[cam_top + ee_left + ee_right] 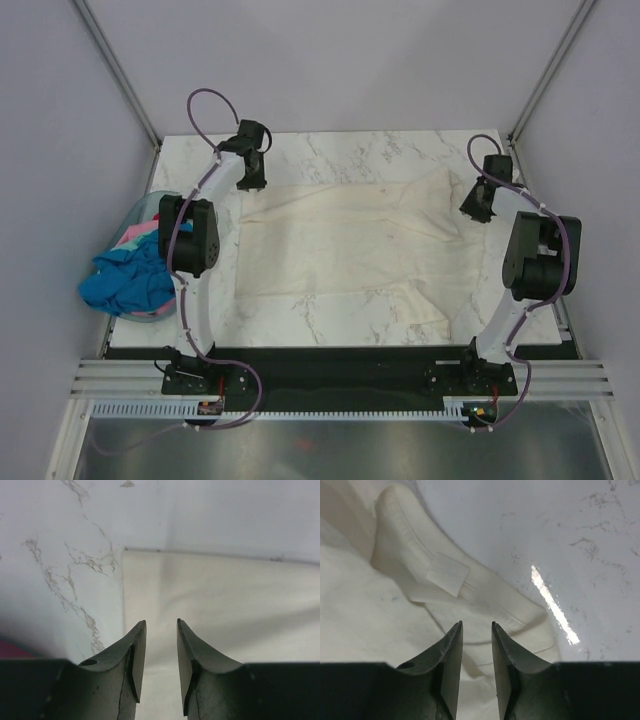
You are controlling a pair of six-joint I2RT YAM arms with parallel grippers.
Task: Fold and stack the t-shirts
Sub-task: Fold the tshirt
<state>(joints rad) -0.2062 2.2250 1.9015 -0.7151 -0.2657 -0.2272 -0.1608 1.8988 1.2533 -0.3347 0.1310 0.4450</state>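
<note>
Cream t-shirt [330, 260] is spread flat ready to fold, left gripper [161, 623] and right gripper [477, 625] hovering over its far corners, jaws parted, empty.

soft matt cream cloth t-shirt [340, 250], glossy smooth marble-patterned table [350, 150], pale blue plastic basket [138, 208]

One cream-white t-shirt [340, 245] lies between the left jaws and the right jaws. One basket [143, 206], out beyond the left jaws, holds a heap of coloured t-shirts [125, 282]: at least two, blue and pink; the full number cannot be told. One table [350, 150].
</note>
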